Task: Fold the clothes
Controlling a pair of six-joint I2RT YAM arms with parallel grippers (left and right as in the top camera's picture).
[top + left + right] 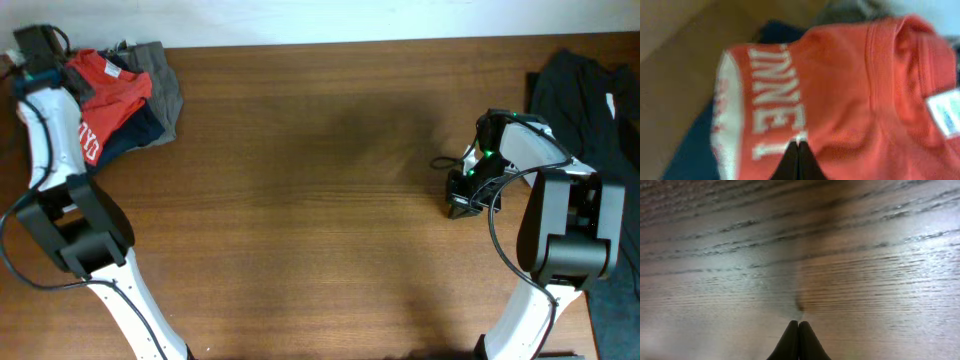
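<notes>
left gripper (pixel 798 150): my jaws closed at shirt (pixel 850 95); grip unclear
right gripper (pixel 798 330): my jaws closed, well apart from shirt
lettering (pixel 772 95): cut off

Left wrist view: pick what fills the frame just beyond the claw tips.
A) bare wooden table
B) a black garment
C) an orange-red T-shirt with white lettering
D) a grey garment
C: the shut left claw points at the orange-red T-shirt, whose white lettering runs right beside its tips.
</notes>
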